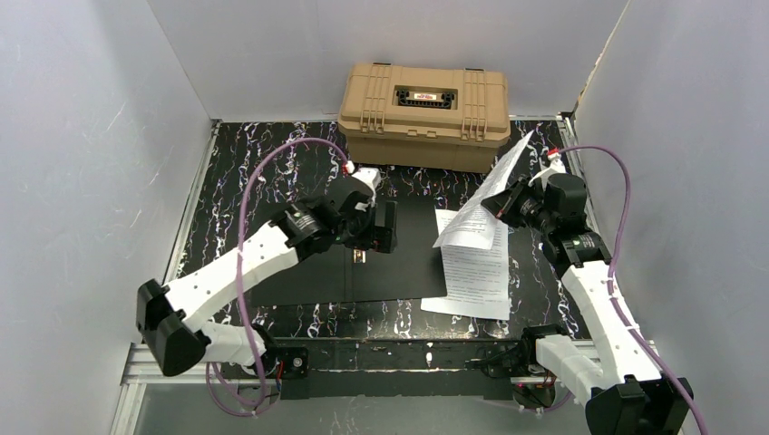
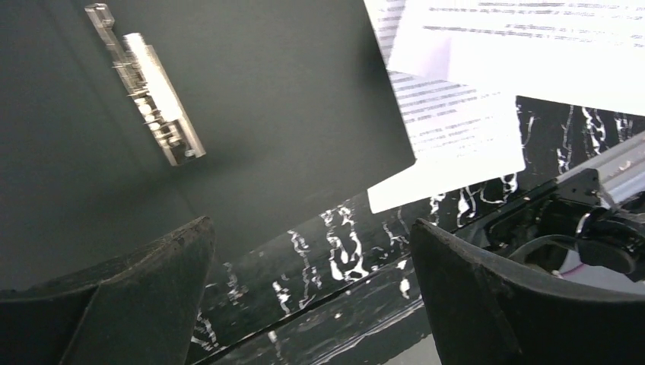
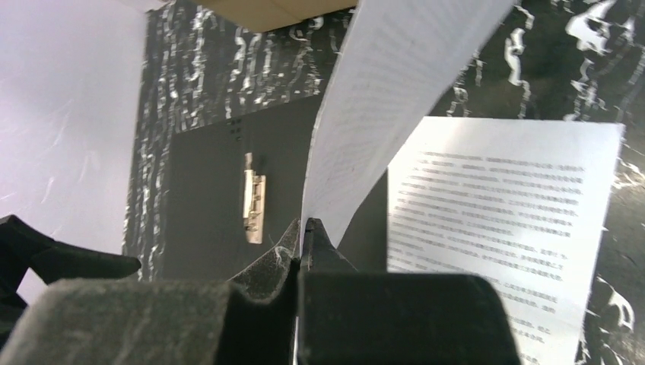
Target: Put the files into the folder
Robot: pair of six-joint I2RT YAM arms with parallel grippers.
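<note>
The folder (image 1: 399,272) lies open on the table, black inside up, with a metal clip (image 1: 358,256) on it. It also shows in the left wrist view (image 2: 289,114) and the right wrist view (image 3: 205,205). My left gripper (image 1: 376,237) hovers over the folder near the clip, open and empty (image 2: 308,228). My right gripper (image 1: 501,204) is shut on the right edge of one white printed sheet (image 1: 490,195), held up and curling above the table (image 3: 380,99). More printed sheets (image 1: 476,272) lie flat at the folder's right edge (image 3: 494,213).
A tan plastic hard case (image 1: 422,100) stands at the back centre against the wall. White walls enclose the black marbled table (image 1: 272,172) on the left, right and back. A metal rail (image 1: 399,353) runs along the near edge.
</note>
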